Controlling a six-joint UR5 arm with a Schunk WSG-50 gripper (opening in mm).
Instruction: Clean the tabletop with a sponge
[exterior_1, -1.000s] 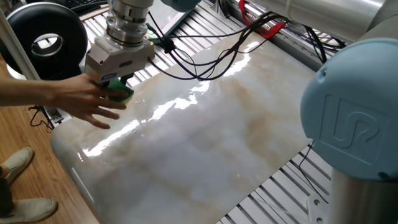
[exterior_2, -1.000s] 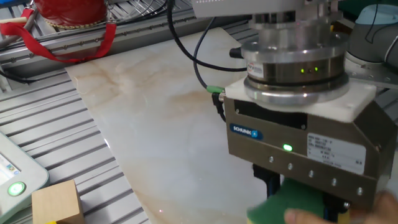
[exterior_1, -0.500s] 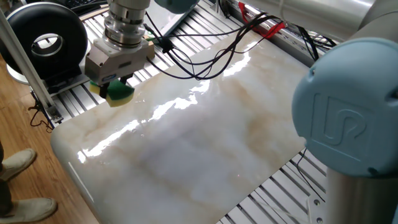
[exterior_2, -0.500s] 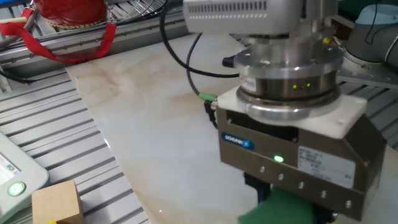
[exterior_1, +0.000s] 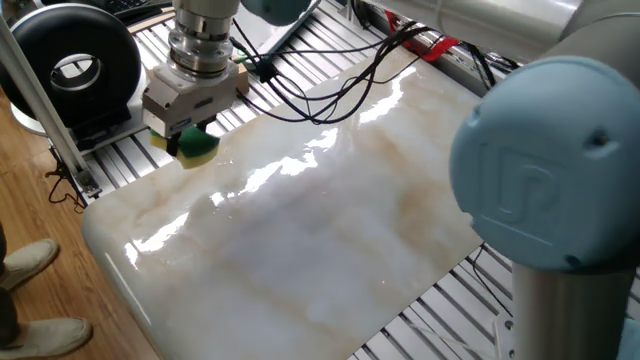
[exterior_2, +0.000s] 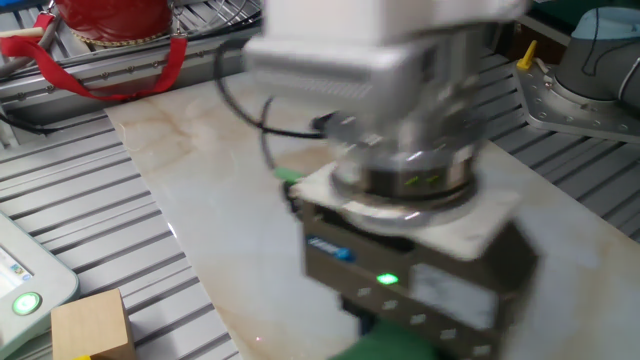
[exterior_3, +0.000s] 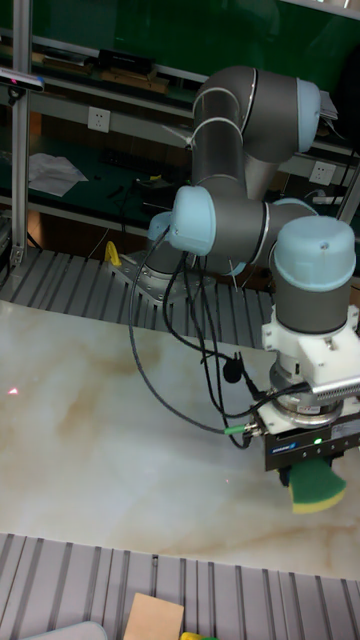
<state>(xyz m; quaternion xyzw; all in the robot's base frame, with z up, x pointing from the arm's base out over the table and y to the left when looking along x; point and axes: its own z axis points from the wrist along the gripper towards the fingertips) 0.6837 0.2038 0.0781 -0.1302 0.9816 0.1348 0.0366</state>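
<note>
Shoes (exterior_1: 30, 262) stand on the wooden floor at far left, and a black round fixture (exterior_1: 70, 62) sits behind them on the grey slat surface (exterior_1: 120, 170). Next comes my gripper (exterior_1: 185, 143), pointing down and closed on the sponge (exterior_1: 194, 146), green layer over yellow foam. The sponge hangs at the near-left corner of the worktop (exterior_1: 330, 220), over the edge where the glossy marble slab meets the slats; it does not touch the slab. Black cables (exterior_1: 330, 95) trail from my wrist across the slab toward a red strap (exterior_1: 440, 45). In the tall fixed view the sponge (exterior_3: 316, 487) pokes out below my gripper (exterior_3: 310, 470), tilted. A wooden block (exterior_2: 92, 322) sits on the slats.
</note>
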